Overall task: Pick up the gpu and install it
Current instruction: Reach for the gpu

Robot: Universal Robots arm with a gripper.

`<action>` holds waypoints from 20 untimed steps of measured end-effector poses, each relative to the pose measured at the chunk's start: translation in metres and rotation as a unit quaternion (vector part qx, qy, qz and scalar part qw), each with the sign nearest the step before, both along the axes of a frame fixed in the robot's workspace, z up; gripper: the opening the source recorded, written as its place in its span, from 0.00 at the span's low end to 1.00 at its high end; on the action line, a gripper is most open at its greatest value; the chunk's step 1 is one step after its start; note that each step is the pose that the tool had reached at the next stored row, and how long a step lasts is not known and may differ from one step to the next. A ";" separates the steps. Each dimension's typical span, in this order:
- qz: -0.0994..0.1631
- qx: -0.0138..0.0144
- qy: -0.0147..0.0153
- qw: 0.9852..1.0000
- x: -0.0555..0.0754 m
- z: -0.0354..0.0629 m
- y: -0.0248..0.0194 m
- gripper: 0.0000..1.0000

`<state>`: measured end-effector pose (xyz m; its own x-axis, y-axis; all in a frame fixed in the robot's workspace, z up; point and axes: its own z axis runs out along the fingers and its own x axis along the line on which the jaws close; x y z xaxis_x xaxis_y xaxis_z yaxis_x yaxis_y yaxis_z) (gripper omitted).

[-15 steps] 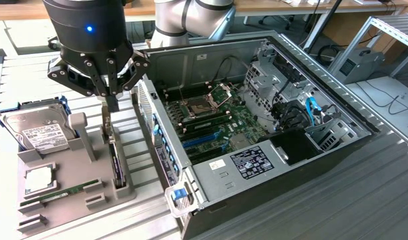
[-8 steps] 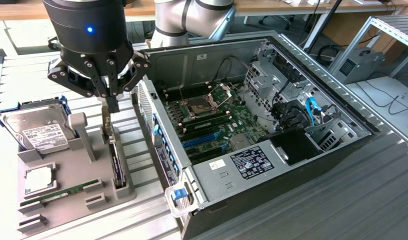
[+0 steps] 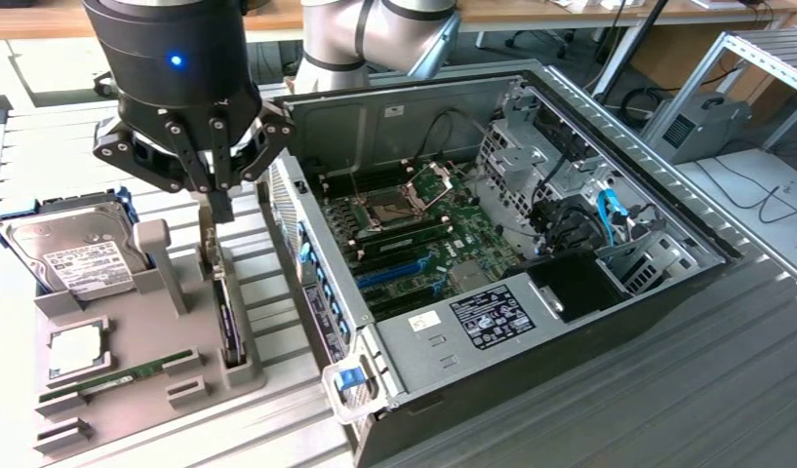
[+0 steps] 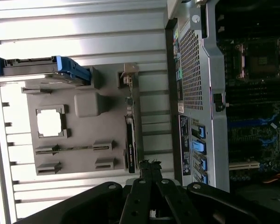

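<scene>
The gpu (image 3: 229,327) is a thin black card standing on edge in a slot of the grey holder tray (image 3: 144,390), with its silver bracket (image 3: 211,255) at the far end. My gripper (image 3: 222,213) hangs well above the card, its fingers shut together with nothing between them. In the wrist view the gpu (image 4: 129,145) lies along the tray (image 4: 84,100), and the closed fingertips (image 4: 149,164) sit a little off its near end, apart from it. The open computer case (image 3: 372,361) with its motherboard (image 3: 418,244) lies to the exterior view's right of the tray.
The tray also carries a silver hard drive (image 3: 73,255) in a blue caddy, a square processor (image 3: 75,349) and a green memory stick (image 3: 112,378). Blue expansion slots (image 3: 395,271) show on the motherboard. The case's perforated rear wall (image 4: 191,70) stands close beside the gpu.
</scene>
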<state>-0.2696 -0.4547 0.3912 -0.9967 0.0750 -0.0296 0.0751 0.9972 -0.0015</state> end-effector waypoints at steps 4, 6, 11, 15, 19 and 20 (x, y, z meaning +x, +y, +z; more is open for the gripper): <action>0.000 -0.001 0.000 1.000 0.000 -0.0003 -0.0026 0.11; 0.000 -0.002 0.000 1.000 0.000 -0.0003 -0.0034 0.11; 0.000 -0.003 0.000 1.000 0.000 -0.0004 -0.0049 0.11; 0.000 -0.003 0.000 1.000 0.000 -0.0004 -0.0065 0.11; 0.000 -0.004 0.000 1.000 0.000 -0.0004 -0.0077 0.11; 0.000 -0.004 0.000 1.000 0.000 -0.0004 -0.0078 0.11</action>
<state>-0.2695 -0.4625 0.3908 -0.9967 0.0747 -0.0302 0.0751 0.9971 -0.0097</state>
